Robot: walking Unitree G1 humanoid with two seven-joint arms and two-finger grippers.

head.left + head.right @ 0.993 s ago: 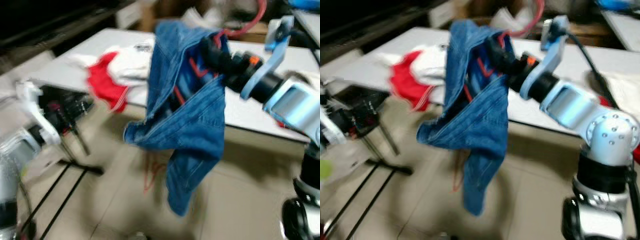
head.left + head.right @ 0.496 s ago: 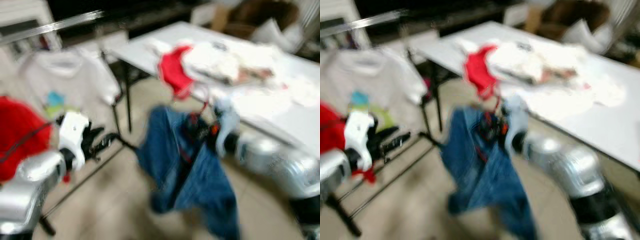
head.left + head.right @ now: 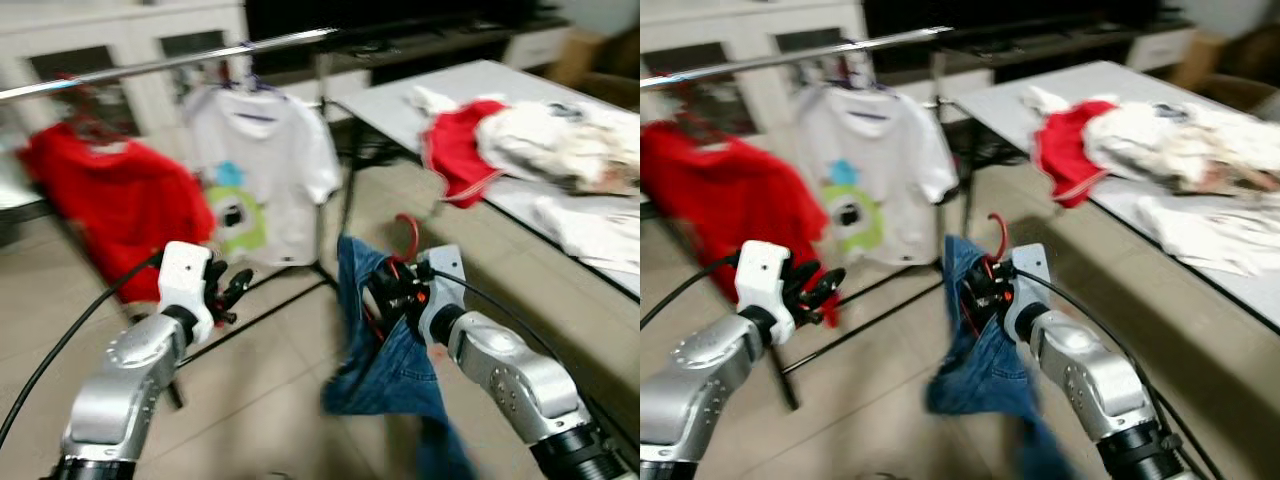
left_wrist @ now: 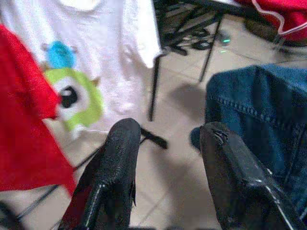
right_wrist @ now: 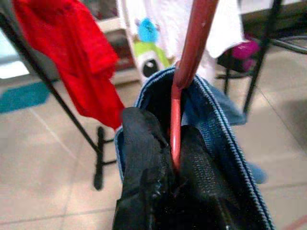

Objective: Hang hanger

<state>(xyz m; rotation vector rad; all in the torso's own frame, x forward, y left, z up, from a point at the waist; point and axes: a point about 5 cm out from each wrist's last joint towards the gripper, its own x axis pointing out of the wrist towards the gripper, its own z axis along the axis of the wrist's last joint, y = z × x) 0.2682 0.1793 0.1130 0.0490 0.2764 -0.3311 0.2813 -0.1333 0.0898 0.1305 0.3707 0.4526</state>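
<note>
**Right gripper clamped on hanger with jeans, rail up ahead**

Right gripper (image 5: 165, 167): both fingers (image 5: 141, 158) squeezed onto the red hanger (image 5: 192, 45), stem pinched between the pads, no gap visible. Hanger neck rises straight out from the fingertips; its hook (image 3: 405, 228) curls just above the gripper in the head views. Blue jeans (image 3: 385, 350) are draped over the hanger, waistband wrapped around both fingers, rest hanging below them toward the floor.

Left gripper (image 4: 168, 158): fingers spread apart, nothing between them. Jeans are just beside one finger, not touching as far as I can tell. Past the fingertips: white T-shirt (image 4: 96, 52) with a green cartoon print, and a red shirt (image 4: 26, 129) near the other finger.

Both shirts hang on the clothes rail (image 3: 170, 62), well beyond and above both grippers. Hanger is not on the rail. White table (image 3: 440, 90) with a pile of clothes (image 3: 520, 135) sits off to the right gripper's side.
</note>
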